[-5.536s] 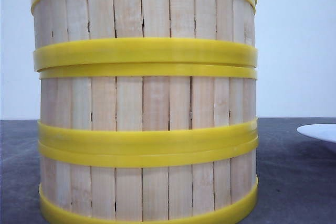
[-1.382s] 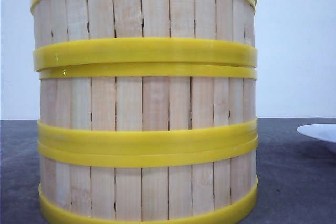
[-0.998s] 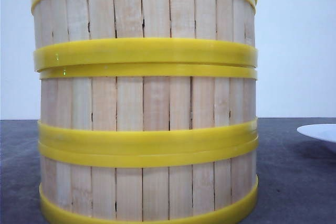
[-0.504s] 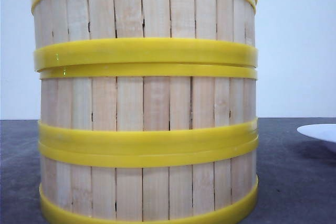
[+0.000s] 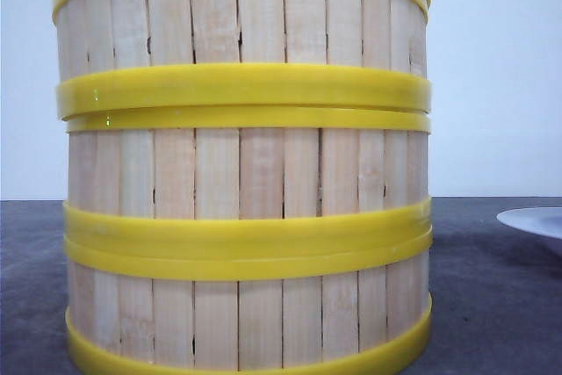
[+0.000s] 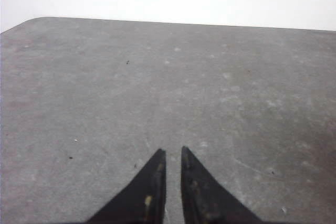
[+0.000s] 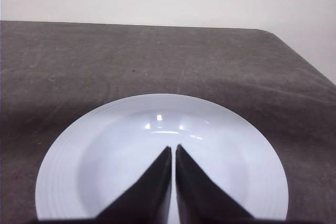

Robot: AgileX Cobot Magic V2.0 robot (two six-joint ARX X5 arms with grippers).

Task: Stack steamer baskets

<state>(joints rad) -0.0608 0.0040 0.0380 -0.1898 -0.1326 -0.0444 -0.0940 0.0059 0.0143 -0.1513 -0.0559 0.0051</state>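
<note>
- The three steamer baskets (image 5: 243,173) stand one on top of another in a tall stack on the gray desk (image 5: 492,305), very near the front camera.
- No hand shows in that view, and no basket shows in either wrist view.
- The left hand (image 6: 173,153) hangs over bare desk, its two dark fingers nearly together, holding nothing.
- The right hand (image 7: 174,149) hangs over the white plate (image 7: 68,182), its fingers pressed together with nothing between them.
- The plate sits on the desk to the right of the stack.

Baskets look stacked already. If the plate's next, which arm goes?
Right, probably. The right gripper hangs shut over the plate, which the front view shows right of the stack. The left gripper, nearly shut, sees only table.
</note>
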